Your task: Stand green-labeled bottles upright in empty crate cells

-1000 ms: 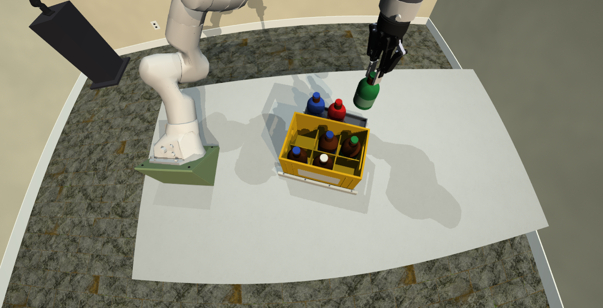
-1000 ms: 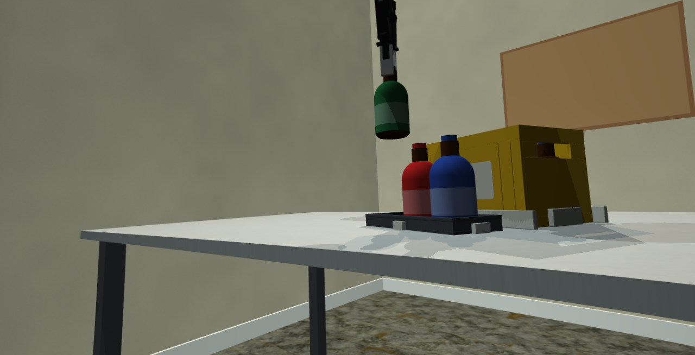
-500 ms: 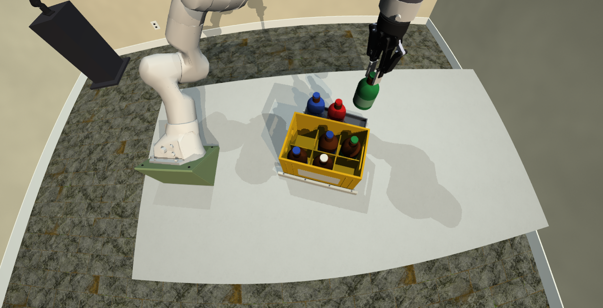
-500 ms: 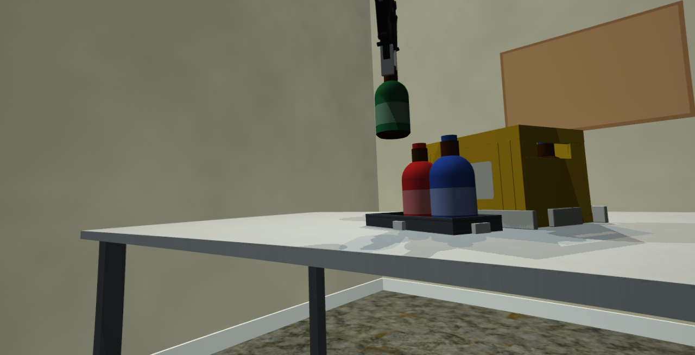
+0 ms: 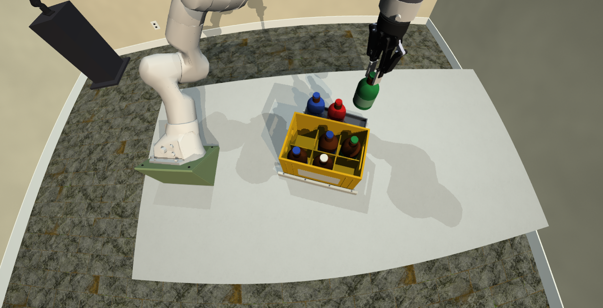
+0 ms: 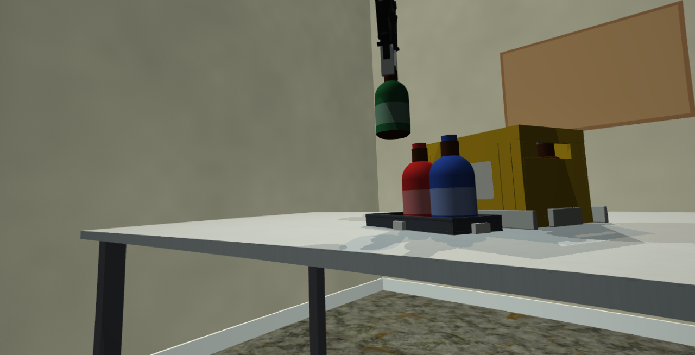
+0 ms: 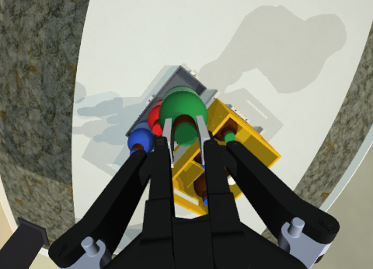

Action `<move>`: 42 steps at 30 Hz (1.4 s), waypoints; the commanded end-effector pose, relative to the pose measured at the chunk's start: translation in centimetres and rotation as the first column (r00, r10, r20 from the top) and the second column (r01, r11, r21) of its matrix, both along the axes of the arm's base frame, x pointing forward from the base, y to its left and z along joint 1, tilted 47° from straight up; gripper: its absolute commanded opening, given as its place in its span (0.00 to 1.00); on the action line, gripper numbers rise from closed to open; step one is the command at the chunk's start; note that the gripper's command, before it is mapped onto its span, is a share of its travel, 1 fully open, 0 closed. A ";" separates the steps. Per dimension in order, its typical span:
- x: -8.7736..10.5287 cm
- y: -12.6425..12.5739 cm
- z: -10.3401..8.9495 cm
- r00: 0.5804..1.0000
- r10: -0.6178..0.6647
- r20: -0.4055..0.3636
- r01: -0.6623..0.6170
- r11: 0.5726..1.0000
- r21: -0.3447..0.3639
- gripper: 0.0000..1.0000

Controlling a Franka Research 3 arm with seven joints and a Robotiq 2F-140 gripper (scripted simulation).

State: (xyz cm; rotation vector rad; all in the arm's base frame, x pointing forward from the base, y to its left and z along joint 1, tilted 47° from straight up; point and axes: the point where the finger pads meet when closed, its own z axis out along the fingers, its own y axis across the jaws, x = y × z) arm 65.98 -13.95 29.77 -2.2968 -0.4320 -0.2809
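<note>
You are looking at a pale grey table [image 5: 295, 239] on dark legs, standing on a mottled green-grey stone floor [image 5: 76, 239] with a white skirting strip along the walls. The walls are beige on one side and dull olive on the other, and a brown board [image 6: 597, 66] hangs on the far wall in the exterior view.

Nearest you in the top view sits one yellow crate [image 5: 320, 175], divided into six cells. Four brown bottles stand in it: two with blue caps [image 5: 296, 151], one with a white cap [image 5: 323, 158] and one with a green cap [image 5: 354, 140]. Two cells hold nothing, the back left and the front right.

Just behind the crate lies one dark tray [image 6: 437, 224]. Two bottles stand upright on it, a blue-labeled bottle [image 6: 452, 182] and a red-labeled bottle [image 6: 416, 185], touching or nearly so.

Farther back and higher, the green-labeled bottle [image 6: 392, 107] hangs in the air above the tray's far end, clear of the other bottles. It has a dark green shoulder, a paler green band around its body and a brown base. It hangs close to upright; a slight tilt is possible, but the views do not settle it.

The gripper [image 5: 373, 77] points down with its fingers clamped on that bottle's neck. The white arm stands on a green base [image 5: 202, 175] at the left of the table.
</note>
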 end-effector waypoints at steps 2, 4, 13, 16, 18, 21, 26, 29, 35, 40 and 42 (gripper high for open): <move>0.0 -0.8 0.2 1.000 -0.013 0.000 0.013 1.000 -0.008 0.00; 0.0 -0.8 0.2 1.000 -0.013 0.000 0.013 1.000 -0.008 0.00; 0.0 -0.8 0.2 1.000 -0.013 0.000 0.013 1.000 -0.008 0.00; 0.0 -0.8 0.1 1.000 -0.013 0.000 0.013 1.000 -0.008 0.00; 0.0 -0.8 0.1 1.000 -0.013 0.000 0.013 1.000 -0.008 0.00; -0.1 -0.9 0.1 1.000 -0.013 0.000 0.013 1.000 -0.008 0.00; -0.1 -0.9 0.0 1.000 -0.013 0.000 0.013 1.000 -0.008 0.00; -0.1 -1.0 0.0 1.000 -0.013 0.000 0.013 1.000 -0.008 0.00; -0.2 -1.1 -0.3 1.000 -0.013 0.000 0.013 1.000 -0.008 0.00; -0.3 -1.3 -0.4 1.000 -0.013 0.000 0.013 1.000 -0.008 0.00; -0.4 -1.4 -0.5 1.000 -0.013 0.000 0.013 1.000 -0.008 0.00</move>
